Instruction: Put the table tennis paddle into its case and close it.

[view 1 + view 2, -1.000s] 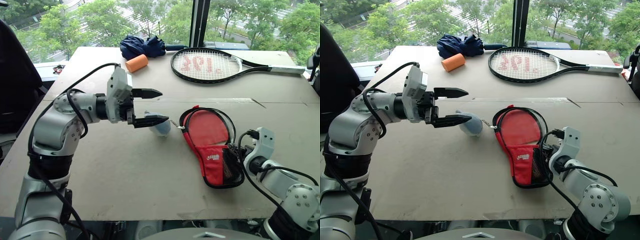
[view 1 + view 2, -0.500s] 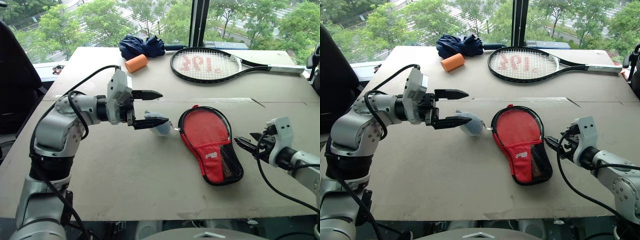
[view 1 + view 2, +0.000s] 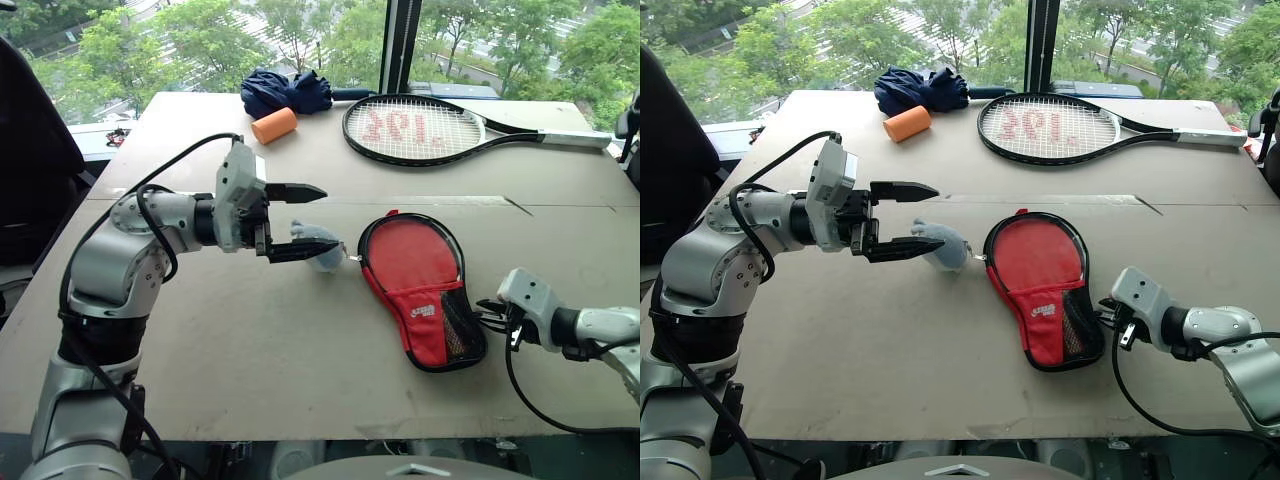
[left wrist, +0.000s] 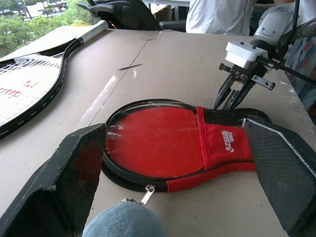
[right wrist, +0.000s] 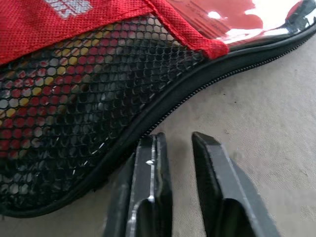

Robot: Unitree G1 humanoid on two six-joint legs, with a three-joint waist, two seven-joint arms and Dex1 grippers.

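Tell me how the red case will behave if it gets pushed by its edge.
The case lies flat on the table, so it would probably slide rather than tip. Its fabric and mesh pocket look soft, so the edge may buckle. The plush charm would likely trail behind.

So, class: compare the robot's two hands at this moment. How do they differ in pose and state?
The left hand is raised above the table with its fingers spread open; the right hand sits low at the case's mesh end with its fingers drawn almost together. The left hand hovers by the grey charm; the right hand is beside the case's zipped edge. Both point toward the case, and neither holds anything.
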